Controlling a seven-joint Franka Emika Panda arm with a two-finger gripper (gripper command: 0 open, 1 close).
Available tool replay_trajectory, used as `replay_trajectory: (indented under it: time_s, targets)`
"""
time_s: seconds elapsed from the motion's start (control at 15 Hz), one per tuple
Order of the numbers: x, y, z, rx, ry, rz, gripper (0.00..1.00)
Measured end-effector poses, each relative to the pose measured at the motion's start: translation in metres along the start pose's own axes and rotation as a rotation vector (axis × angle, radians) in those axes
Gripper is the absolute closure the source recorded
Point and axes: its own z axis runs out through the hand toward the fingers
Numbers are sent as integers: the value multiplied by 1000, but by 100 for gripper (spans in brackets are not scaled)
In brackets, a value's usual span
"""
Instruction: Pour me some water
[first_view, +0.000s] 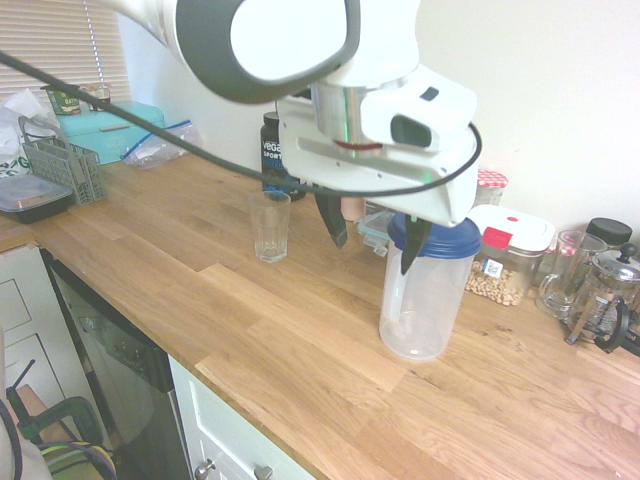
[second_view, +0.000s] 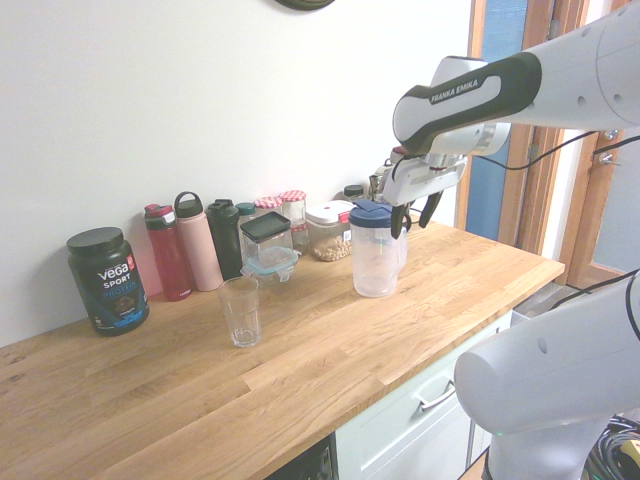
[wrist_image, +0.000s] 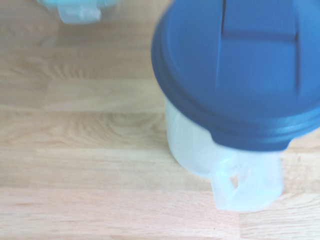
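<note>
Where the tub (second_view: 108, 281) reads "Vega Sport", arm (second_view: 470, 92) reads "Franka Emika".

White arm reaching in from above, wrist angled steeply downward, gripper (first_view: 372, 232) spread wide, holding nothing

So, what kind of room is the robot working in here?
Most likely a home kitchen: a long wooden worktop above white cupboard drawers, a French press by the wall, and food jars and drink bottles lined up behind.
</note>
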Motion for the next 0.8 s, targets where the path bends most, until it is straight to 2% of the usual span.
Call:
replay_trajectory:
  time_s: [0.07, 0.4, 0.8]
  targets:
    - [1, 1, 10, -3, 3, 3, 100]
    - [26, -6, 51, -29, 6, 9, 100]
    - [35, -14, 66, -42, -7, 0, 100]
